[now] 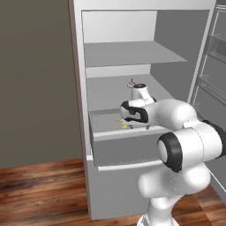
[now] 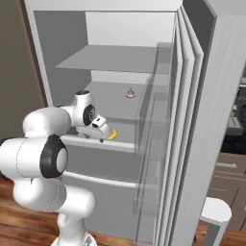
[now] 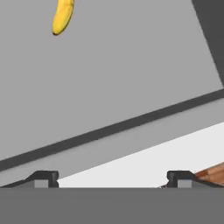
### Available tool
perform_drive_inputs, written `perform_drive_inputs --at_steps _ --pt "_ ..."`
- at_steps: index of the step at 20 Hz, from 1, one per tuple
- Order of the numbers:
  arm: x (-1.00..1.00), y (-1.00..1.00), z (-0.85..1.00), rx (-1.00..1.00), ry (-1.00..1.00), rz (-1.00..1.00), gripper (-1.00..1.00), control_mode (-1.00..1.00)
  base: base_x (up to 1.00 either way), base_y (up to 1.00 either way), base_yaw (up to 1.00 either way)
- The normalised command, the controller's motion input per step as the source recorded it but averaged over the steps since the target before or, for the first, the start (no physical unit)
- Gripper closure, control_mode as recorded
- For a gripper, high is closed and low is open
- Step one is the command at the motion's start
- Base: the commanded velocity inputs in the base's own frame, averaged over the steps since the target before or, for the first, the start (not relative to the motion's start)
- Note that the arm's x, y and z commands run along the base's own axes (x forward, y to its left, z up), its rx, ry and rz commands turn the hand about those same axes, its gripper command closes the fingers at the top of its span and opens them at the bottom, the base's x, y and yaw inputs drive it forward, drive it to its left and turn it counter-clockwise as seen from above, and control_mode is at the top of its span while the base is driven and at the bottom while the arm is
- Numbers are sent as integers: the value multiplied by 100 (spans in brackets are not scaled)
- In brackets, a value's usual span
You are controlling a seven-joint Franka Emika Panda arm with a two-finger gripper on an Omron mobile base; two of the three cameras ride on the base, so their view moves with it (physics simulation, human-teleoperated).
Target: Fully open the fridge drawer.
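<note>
The claw (image 3: pixel 111 179) is hanging with its tips spread apart over the front rim of the fridge drawer (image 1: pixel 126 150), which is sitting partly out below the shelves, so pulling further looks next.

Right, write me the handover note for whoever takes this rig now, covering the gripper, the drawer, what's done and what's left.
Gripper: open, fingertips wide apart over the front rim of the fridge drawer, holding nothing.
Fridge drawer: partly pulled out of the open fridge, front standing proud of the cabinet; a banana lies inside.
Done: drawer started out.
Left: probably more travel to go; hook the front rim and keep pulling until it stops. Full extension can't be judged from here.
</note>
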Motion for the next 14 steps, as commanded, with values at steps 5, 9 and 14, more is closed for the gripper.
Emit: perform_drive_inputs --at_steps 5,9,14 --pt "-100 1 -59 0 44 -1 -100 -100 0 0 0" --pt "-100 5 -42 0 44 -3 -100 -100 0 0 0" --pt "-100 3 -39 0 40 -3 -100 -100 0 0 0"
